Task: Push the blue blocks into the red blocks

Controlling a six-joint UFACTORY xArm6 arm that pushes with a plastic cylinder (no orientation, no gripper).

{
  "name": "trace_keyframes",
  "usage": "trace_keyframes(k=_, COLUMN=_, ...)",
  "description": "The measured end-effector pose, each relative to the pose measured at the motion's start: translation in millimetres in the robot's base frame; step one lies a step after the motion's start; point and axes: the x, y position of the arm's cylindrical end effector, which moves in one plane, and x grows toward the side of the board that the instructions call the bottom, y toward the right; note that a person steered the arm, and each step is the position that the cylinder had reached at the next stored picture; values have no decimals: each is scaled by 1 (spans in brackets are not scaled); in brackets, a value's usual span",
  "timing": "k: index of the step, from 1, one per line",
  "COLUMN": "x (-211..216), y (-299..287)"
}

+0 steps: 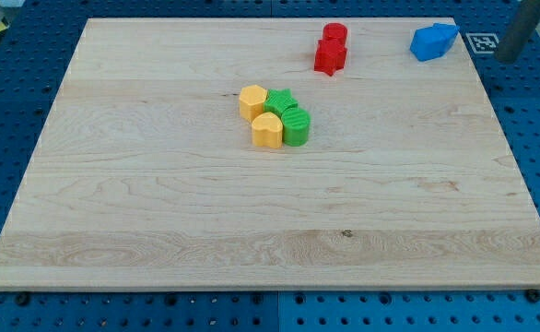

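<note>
Our tip (497, 55) sits right of the small, rigid blue blocks (433, 41); they look light, so we push their right face toward the red blocks (331, 49).

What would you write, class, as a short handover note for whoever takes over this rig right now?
My tip: at the view's top right, just off the board, right of the blue blocks.
Blue blocks: top right corner, bunched together.
Red blocks: top edge, left of the blue, with a clear gap between.
Done: no contact yet.
Left: push blue leftward into red.
Yellow and green blocks sit mid-board, out of the way.
</note>
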Motion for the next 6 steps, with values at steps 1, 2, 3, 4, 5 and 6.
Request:
trace_keyframes(k=1, x=-11, y=0)
trace_keyframes(k=2, x=-19, y=-5)
trace_keyframes(k=3, x=-41, y=-18)
trace_keyframes(k=4, x=-46, y=-48)
trace_keyframes(k=5, x=-28, y=-96)
trace_keyframes(k=6, x=-15, y=-121)
